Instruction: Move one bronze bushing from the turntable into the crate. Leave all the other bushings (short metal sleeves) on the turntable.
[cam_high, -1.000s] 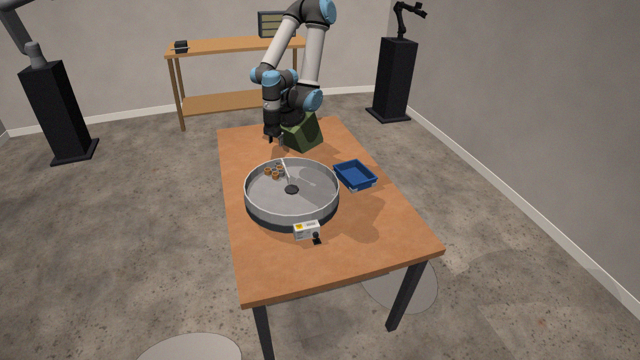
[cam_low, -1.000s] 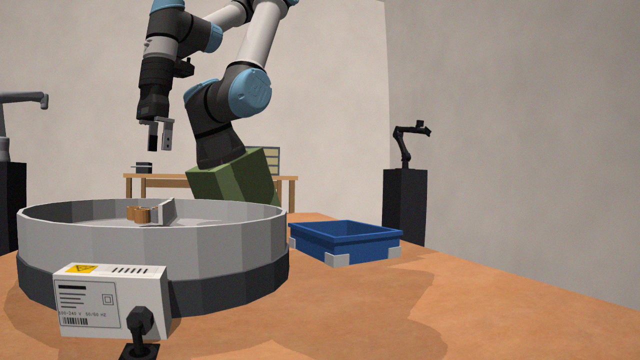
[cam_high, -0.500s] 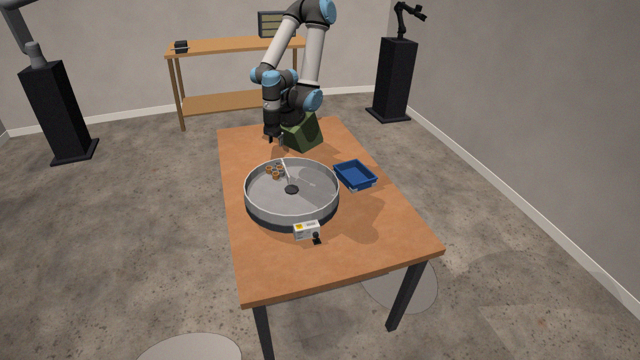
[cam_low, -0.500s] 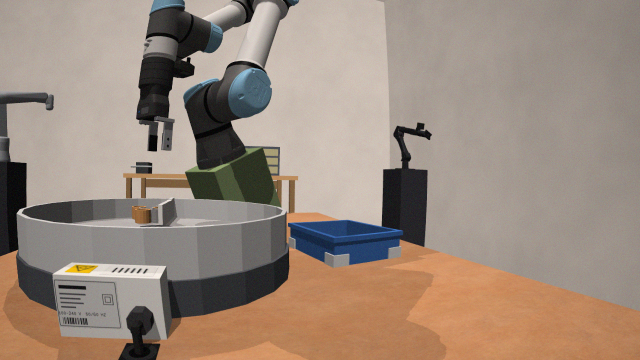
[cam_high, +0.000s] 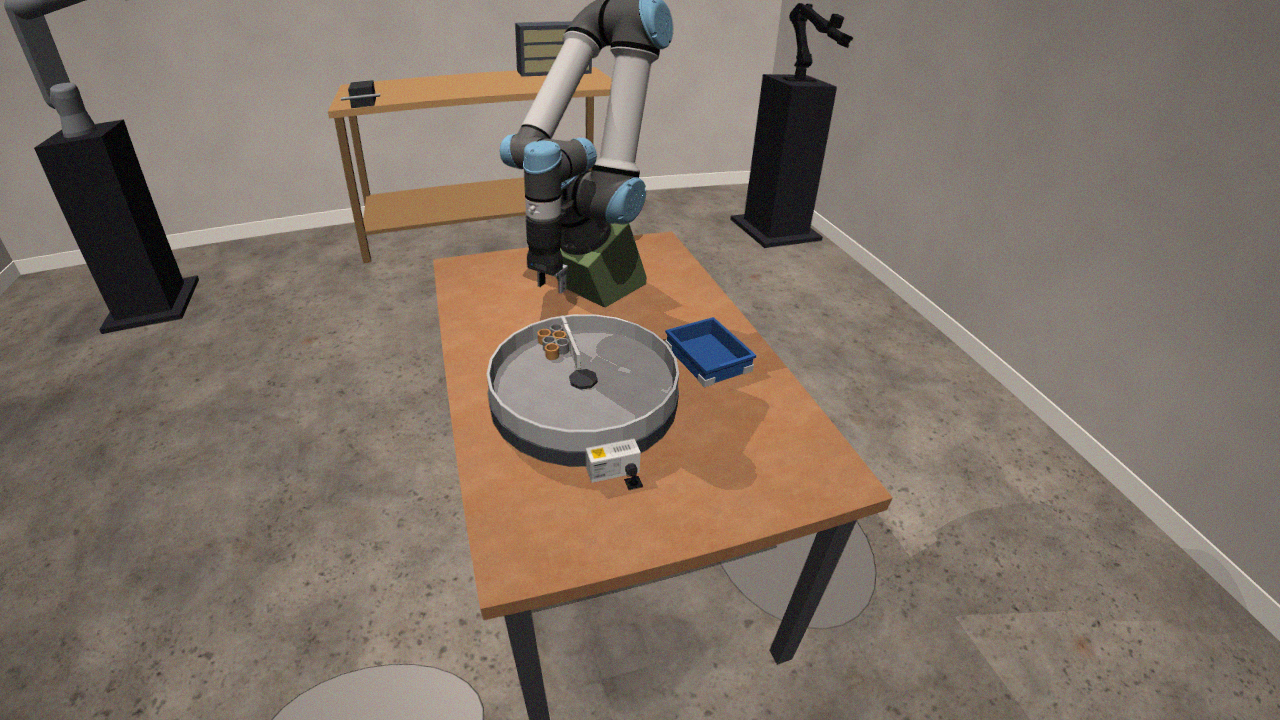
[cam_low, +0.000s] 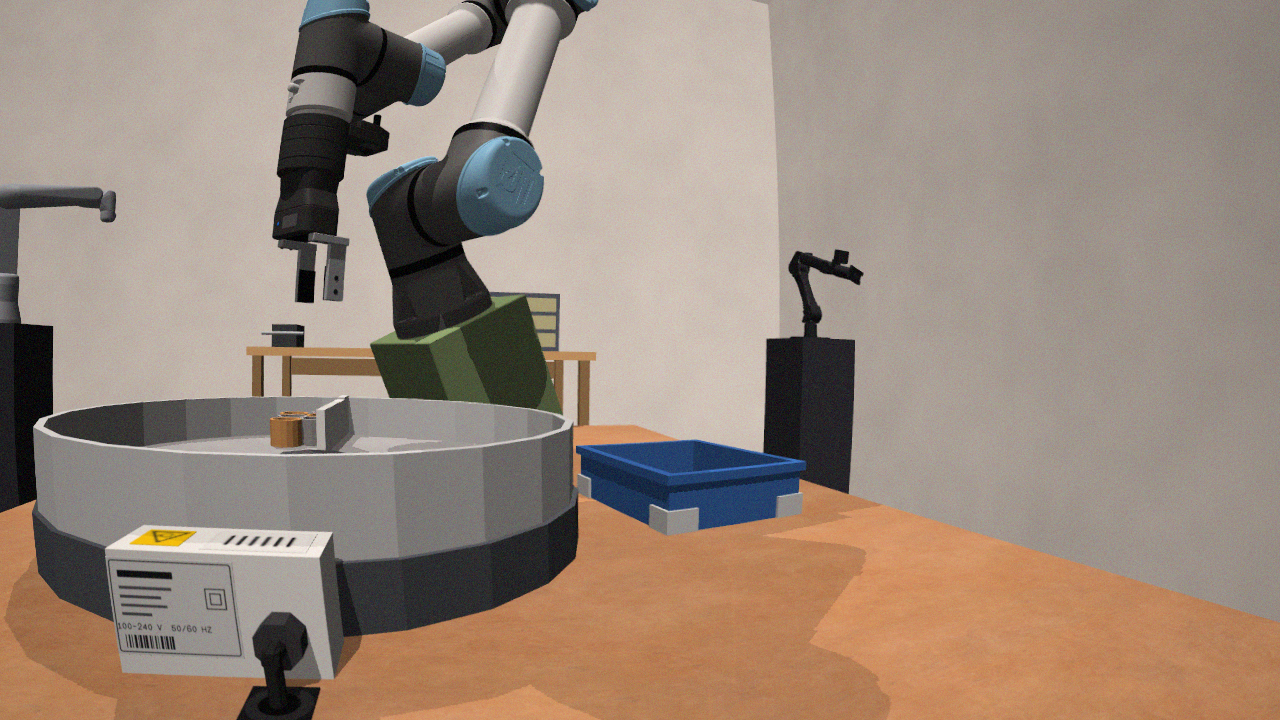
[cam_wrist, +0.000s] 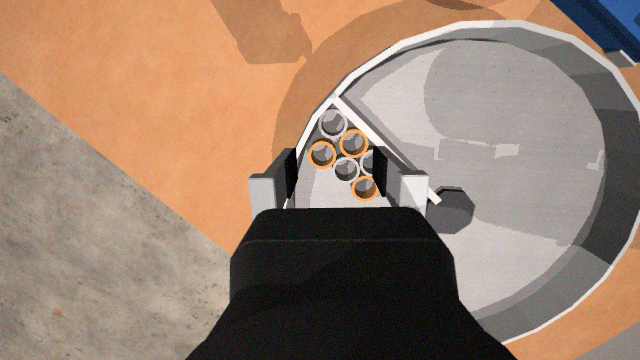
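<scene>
A grey round turntable (cam_high: 537, 420) (cam_low: 268, 483) (cam_wrist: 500, 125) sits mid-table. Against its divider vane (cam_high: 569, 340) (cam_wrist: 360, 122) stands a tight cluster of bushings (cam_high: 552, 342): three bronze and three grey. In the wrist view the bronze ones are the second from the top, the left one (cam_wrist: 322, 154) and the near one (cam_wrist: 364, 188); a grey one (cam_wrist: 332, 122) stands at the far end. One bronze bushing (cam_low: 286, 431) shows over the rim in the exterior view. My gripper (cam_high: 548, 279) (cam_low: 318, 298) (cam_wrist: 334, 163) is open and empty, hanging well above the cluster. The blue crate (cam_high: 709, 349) (cam_low: 689, 483) (cam_wrist: 590, 15) is empty.
The crate stands right of the turntable. The arm's green base block (cam_high: 613, 264) (cam_low: 465, 358) stands behind it. A white control box (cam_high: 612, 460) (cam_low: 223, 600) with a knob sits at the turntable's front. A dark hub (cam_high: 582, 378) (cam_wrist: 450, 210) marks its centre.
</scene>
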